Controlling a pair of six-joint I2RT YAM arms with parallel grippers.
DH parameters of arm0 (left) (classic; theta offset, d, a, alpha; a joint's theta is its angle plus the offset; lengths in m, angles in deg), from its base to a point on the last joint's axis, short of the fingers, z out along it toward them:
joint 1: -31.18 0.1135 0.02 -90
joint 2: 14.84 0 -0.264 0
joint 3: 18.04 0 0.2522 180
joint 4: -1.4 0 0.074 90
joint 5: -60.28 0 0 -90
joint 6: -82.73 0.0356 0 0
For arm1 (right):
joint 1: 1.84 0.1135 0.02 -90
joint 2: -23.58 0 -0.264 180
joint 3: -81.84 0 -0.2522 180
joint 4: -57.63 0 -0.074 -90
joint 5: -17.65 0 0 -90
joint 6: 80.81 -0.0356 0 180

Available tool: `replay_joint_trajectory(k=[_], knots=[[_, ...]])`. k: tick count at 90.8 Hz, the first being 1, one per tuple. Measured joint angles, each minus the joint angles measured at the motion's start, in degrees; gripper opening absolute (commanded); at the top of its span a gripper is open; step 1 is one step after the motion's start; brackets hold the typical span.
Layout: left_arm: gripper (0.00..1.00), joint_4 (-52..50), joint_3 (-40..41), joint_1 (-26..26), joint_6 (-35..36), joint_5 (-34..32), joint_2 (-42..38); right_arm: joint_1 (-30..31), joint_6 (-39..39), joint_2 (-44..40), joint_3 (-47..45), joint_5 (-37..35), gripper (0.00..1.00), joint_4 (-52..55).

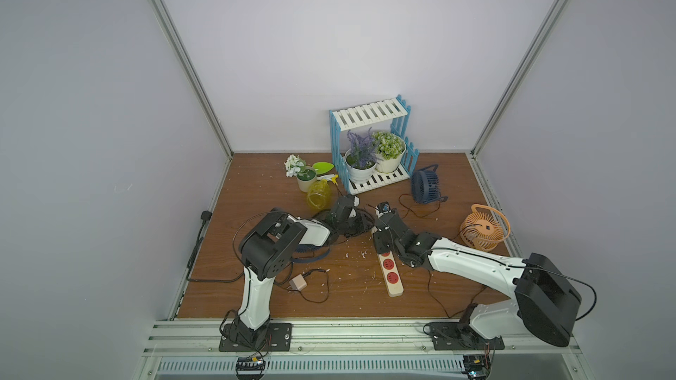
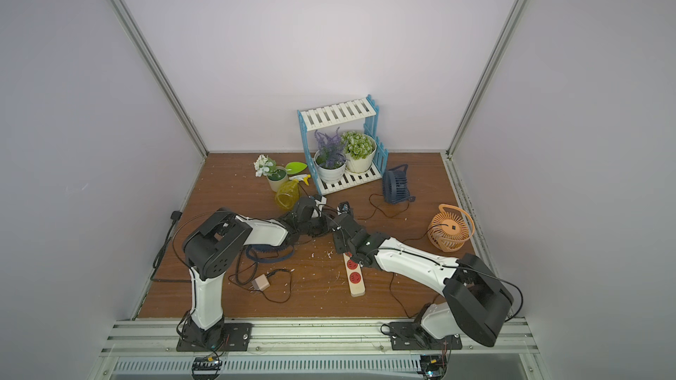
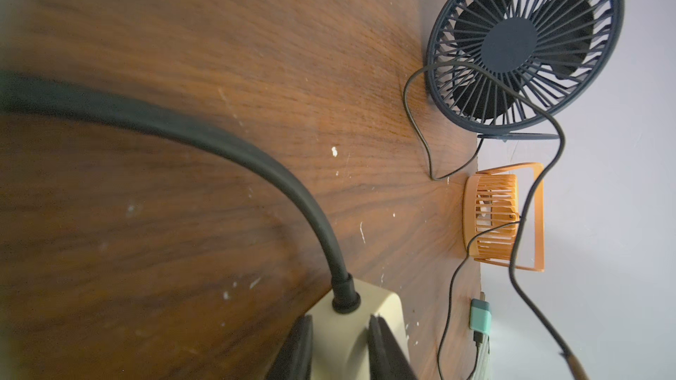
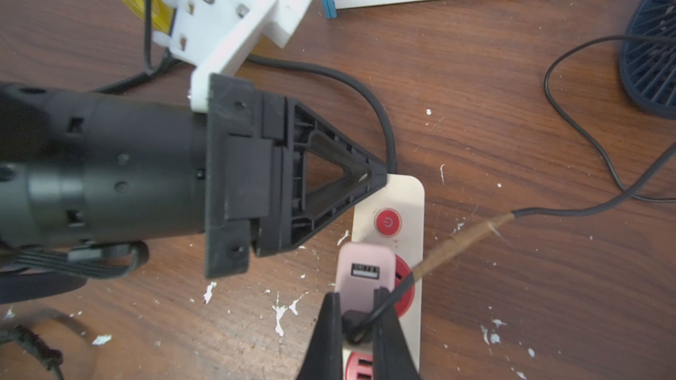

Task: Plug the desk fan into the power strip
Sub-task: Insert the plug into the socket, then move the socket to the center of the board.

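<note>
Now | step, likely: getting fan's USB plug [image 4: 353, 319] into pink adapter [image 4: 365, 265] on power strip [image 4: 406, 195] | my right gripper [image 4: 356, 294] pinches plug, port just past tips | my left gripper [image 3: 340, 319] clamps strip's cord end | next: align squarely, push.

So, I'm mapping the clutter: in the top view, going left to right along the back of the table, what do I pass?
In a top view: pot of white flowers → shelf → blue fan → orange fan.
</note>
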Motion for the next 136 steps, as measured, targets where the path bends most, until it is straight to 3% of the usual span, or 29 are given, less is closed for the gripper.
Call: replay_joint_trajectory(k=[31,52,68,93,118,136], knots=[[0.29,0.07,0.0,0.0,0.0,-0.52,-0.02,2.34,-3.82,-0.02,-2.99,-5.22,0.0,-5.81],[0.32,-0.13,-0.13,0.0,0.11,-0.46,-0.04,2.03,-2.8,-0.68,0.79,-4.57,0.37,0.07],[0.43,-8.15,-3.74,-0.37,3.58,-1.27,-1.86,2.12,-2.05,-6.19,-0.66,0.44,0.56,10.58],[0.62,-17.44,-11.37,-0.46,11.19,-5.22,-9.27,2.16,-2.38,-20.46,-8.44,4.98,0.67,17.79],[0.69,-21.94,-5.38,-0.46,14.21,-9.79,-18.8,5.07,-3.39,-18.34,-12.24,7.93,0.71,18.88],[0.7,-24.87,-3.23,-0.46,15.58,-11.82,-24.83,8.28,-4.33,-14.97,-11.76,8.17,0.81,15.76]])
